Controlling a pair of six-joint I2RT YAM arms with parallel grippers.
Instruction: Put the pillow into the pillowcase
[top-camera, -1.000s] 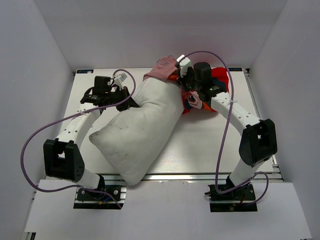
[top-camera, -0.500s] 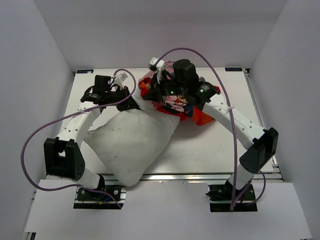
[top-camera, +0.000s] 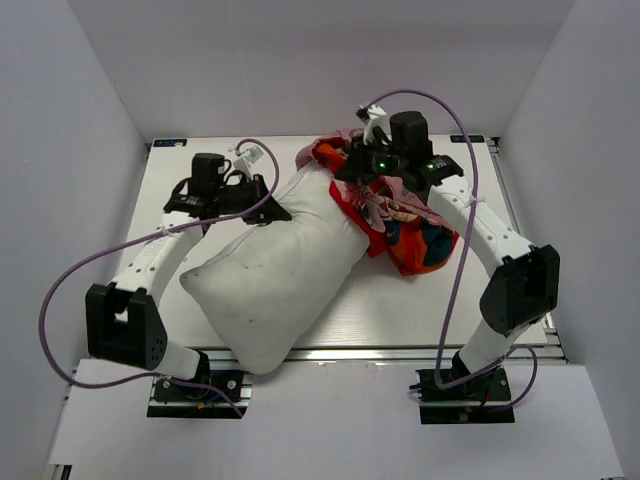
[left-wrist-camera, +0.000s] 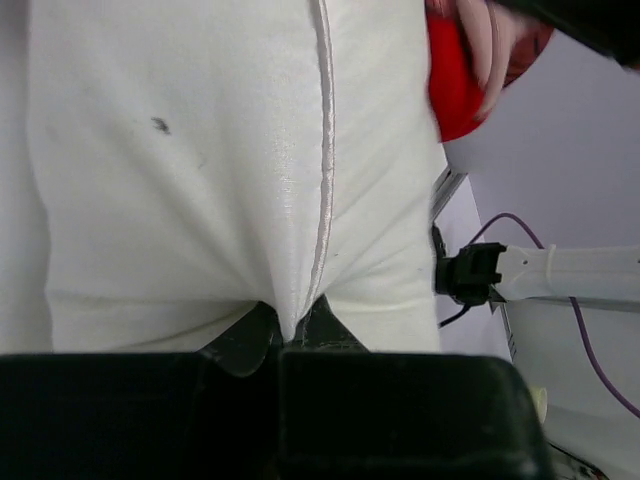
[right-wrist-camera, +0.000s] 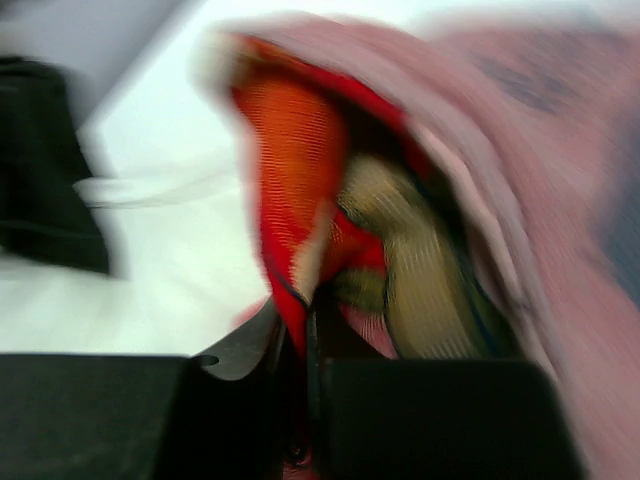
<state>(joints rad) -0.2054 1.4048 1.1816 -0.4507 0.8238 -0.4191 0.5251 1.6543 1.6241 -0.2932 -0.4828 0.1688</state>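
Viewed from above, the table carries the pillow lying diagonally: one corner is near the front edge between the arm bases, and the other end points toward the back centre. The pillow is white and puffy, and the left wrist view shows a small dark speck on its cover. The pillowcase is bunched against the pillow's far right end and touches it. Both its red-orange printed face and its pale pink reverse show. Part of it sits over the pillow's far corner and the rest lies heaped on the table to the right, so most of the pillow is outside the pillowcase.

The left gripper has its fingers closed, pinching a fold of the pillow at its seam. The right gripper is seen in a blurred view, with its fingers closed on a red edge of the pillowcase above the pillow's far end.
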